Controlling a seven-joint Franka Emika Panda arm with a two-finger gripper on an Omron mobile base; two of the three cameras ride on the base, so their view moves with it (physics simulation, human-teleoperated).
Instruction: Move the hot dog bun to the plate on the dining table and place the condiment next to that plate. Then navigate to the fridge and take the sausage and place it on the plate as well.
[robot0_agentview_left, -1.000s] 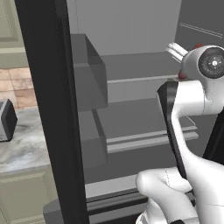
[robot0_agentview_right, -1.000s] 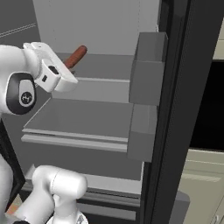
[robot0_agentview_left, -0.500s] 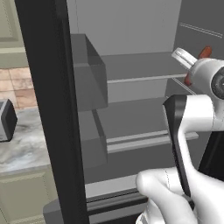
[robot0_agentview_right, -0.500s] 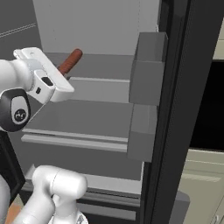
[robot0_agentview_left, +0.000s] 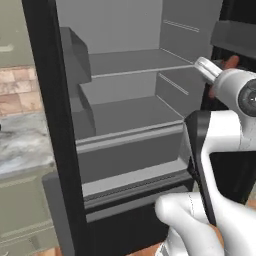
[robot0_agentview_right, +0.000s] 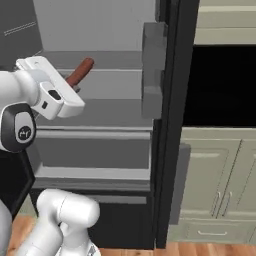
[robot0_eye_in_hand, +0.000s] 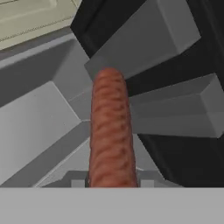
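The reddish-brown sausage (robot0_agentview_right: 80, 72) sticks up and to the right out of my gripper (robot0_agentview_right: 71, 83), which is shut around its middle. In the hand view the sausage (robot0_eye_in_hand: 111, 131) runs straight up from between my fingertips (robot0_eye_in_hand: 78, 182). In the left base view a bit of the sausage (robot0_agentview_left: 230, 63) shows past my hand. The black fridge (robot0_agentview_right: 169, 125) stands open in front of me, with its pale grey shelves (robot0_agentview_left: 130, 114) bare. The sausage hangs in the air in front of the shelves, touching none of them.
Grey door bins (robot0_agentview_right: 153, 75) hang on the open fridge door, close to the right of the sausage. Pale green cabinets (robot0_agentview_right: 220, 170) stand to the right of the fridge. A marble counter (robot0_agentview_left: 20, 145) lies to the left, beyond the black door edge (robot0_agentview_left: 55, 125).
Both base views have shifted, so the base has moved; cabinets now show at the right. My gripper keeps its hold on the sausage and sits lower against the shelves.
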